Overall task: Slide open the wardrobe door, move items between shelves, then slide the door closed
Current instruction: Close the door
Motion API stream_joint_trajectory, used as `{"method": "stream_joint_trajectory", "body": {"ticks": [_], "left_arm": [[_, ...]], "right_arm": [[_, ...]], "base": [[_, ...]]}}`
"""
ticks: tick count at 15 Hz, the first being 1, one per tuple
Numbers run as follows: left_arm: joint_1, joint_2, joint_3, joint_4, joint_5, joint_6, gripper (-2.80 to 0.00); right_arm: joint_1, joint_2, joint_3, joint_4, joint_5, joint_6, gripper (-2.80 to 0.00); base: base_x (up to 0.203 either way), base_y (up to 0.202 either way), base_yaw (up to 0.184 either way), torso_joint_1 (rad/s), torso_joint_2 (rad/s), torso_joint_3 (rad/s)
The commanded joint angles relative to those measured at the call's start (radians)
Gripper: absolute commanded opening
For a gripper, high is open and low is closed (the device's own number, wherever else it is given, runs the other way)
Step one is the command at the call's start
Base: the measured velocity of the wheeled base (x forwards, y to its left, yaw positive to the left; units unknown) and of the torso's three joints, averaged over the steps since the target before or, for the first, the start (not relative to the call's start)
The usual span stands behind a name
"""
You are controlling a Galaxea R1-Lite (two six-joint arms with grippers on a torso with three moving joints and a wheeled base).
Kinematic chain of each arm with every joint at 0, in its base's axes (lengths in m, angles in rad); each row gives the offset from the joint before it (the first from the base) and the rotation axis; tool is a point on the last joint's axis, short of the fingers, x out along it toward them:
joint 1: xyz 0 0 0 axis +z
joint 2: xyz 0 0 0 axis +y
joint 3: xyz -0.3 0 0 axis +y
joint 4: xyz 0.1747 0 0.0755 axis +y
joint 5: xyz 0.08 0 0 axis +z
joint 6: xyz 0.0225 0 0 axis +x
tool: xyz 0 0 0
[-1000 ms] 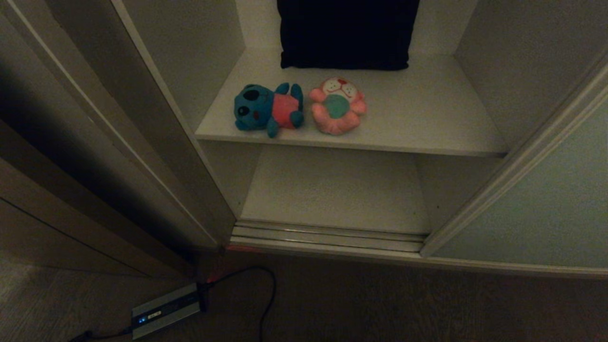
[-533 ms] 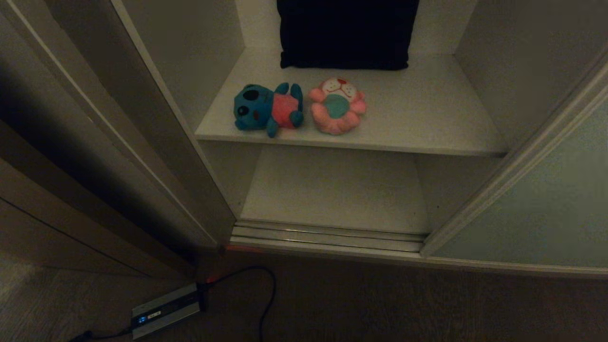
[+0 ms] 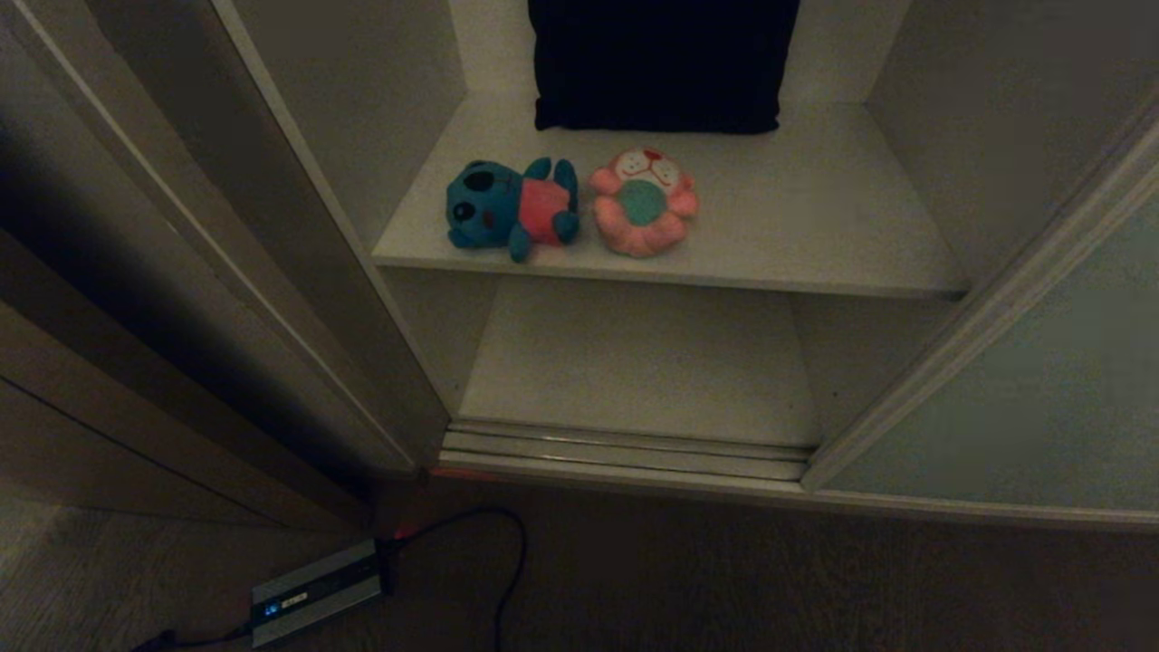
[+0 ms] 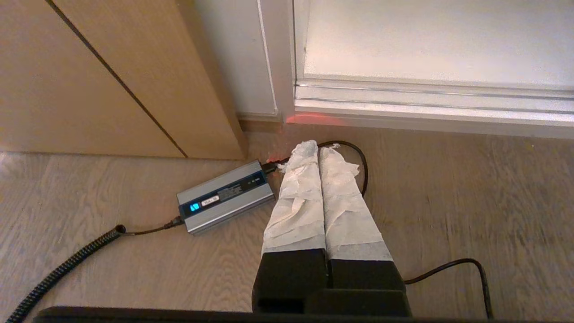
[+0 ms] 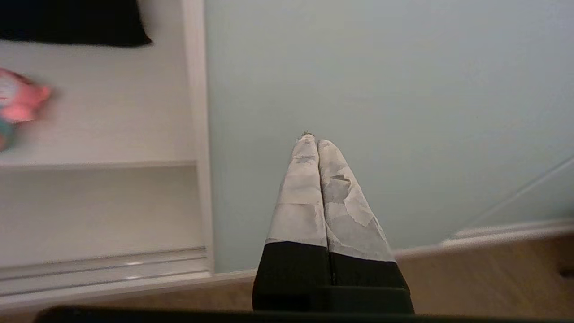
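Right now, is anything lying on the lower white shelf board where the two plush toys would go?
Nothing visible: the lower off-white shelf looks bare, and the grey-green sliding door stands aside to its right.

Matt grey-green door (image 5: 381,89), metal frame (image 5: 197,134); plush toys (image 3: 570,208); wood-grain floor (image 4: 448,202); smooth white shelf (image 3: 797,226).

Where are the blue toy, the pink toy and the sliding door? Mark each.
blue toy (image 3: 493,210): head view, on its head.
pink toy (image 3: 642,203): head view, on its teal belly.
sliding door (image 5: 381,89): right wrist view, on its flat panel.

left end effector (image 4: 318,150) pressed closed (pointing down), right end effector (image 5: 312,140) closed
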Motion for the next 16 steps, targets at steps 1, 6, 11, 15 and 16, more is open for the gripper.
{"method": "stream_joint_trajectory", "body": {"ticks": [1, 6, 11, 15, 16], "left_arm": [[0.000, 0.003, 0.000, 0.002, 0.000, 0.000, -2.80], [0.000, 0.003, 0.000, 0.000, 0.000, 0.000, -2.80], [0.000, 0.003, 0.000, 0.000, 0.000, 0.000, -2.80], [0.000, 0.003, 0.000, 0.002, 0.000, 0.000, -2.80], [0.000, 0.003, 0.000, 0.000, 0.000, 0.000, -2.80]], "right_arm": [[0.008, 0.157, -0.156, 0.070, -0.018, 0.002, -2.80], [-0.046, 0.346, -0.577, 0.430, 0.206, 0.166, -2.80], [-0.373, 0.485, -0.589, 0.481, 0.629, 0.291, -2.80], [-0.490, 0.564, -0.584, 0.475, 0.869, 0.346, -2.80], [-0.492, 0.581, -0.583, 0.475, 0.900, 0.348, -2.80]], "base": [[0.000, 0.000, 0.000, 0.000, 0.00, 0.000], [0.000, 0.000, 0.000, 0.000, 0.00, 0.000], [0.000, 0.000, 0.000, 0.000, 0.00, 0.000], [0.000, 0.000, 0.000, 0.000, 0.00, 0.000], [0.000, 0.000, 0.000, 0.000, 0.00, 0.000]]}}
